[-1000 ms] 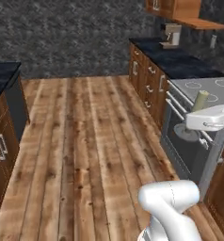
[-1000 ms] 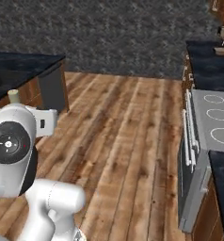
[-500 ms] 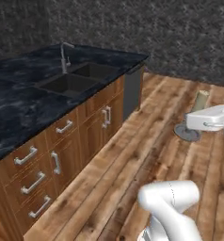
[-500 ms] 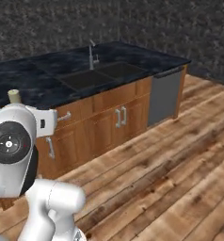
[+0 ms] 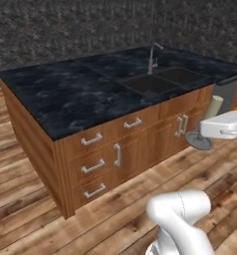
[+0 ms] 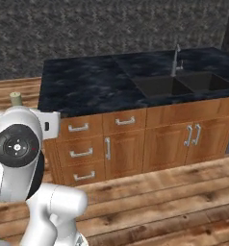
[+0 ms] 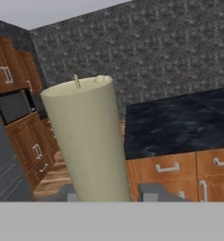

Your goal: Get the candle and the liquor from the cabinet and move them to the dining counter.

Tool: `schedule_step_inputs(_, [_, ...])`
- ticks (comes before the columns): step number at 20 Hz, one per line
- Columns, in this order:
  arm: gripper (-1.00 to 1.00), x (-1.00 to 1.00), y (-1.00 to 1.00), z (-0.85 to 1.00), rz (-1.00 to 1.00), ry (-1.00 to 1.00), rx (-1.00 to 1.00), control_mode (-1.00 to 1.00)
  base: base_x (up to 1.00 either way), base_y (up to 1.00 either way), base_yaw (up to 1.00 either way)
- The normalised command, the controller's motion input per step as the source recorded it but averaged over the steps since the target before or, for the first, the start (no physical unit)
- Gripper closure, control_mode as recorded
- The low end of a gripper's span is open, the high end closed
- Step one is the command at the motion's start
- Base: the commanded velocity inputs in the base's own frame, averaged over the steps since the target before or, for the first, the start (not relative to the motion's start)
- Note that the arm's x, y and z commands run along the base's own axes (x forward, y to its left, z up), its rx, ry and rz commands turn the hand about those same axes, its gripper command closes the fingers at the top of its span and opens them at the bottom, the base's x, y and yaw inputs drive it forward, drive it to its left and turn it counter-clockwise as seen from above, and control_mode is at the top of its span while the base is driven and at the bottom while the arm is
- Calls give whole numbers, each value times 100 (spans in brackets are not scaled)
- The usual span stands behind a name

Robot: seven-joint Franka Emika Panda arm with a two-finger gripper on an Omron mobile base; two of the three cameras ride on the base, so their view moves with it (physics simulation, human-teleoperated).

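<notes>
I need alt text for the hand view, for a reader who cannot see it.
A cream-white stick candle with a short wick stands upright, close to the camera, in the claw. Behind it to the right is a black marble counter over brown wooden drawers.

Dark speckled stone wall [image 5: 65,25] behind. Plank wood floor [image 6: 174,202]. Wooden island, black veined marble counter [image 5: 65,94], sunken sink [image 6: 176,85] with metal faucet [image 5: 151,57], drawer fronts [image 5: 93,164] with metal handles.
</notes>
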Motion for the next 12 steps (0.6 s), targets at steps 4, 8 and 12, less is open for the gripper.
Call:
schedule_step_inputs(4, [100,0,0,0,0,0,0,100,40,43,4])
schedule_step_inputs(8, [100,0,0,0,0,0,0,100,45,74,0])
schedule_step_inputs(12, [100,0,0,0,0,0,0,100,43,83,0])
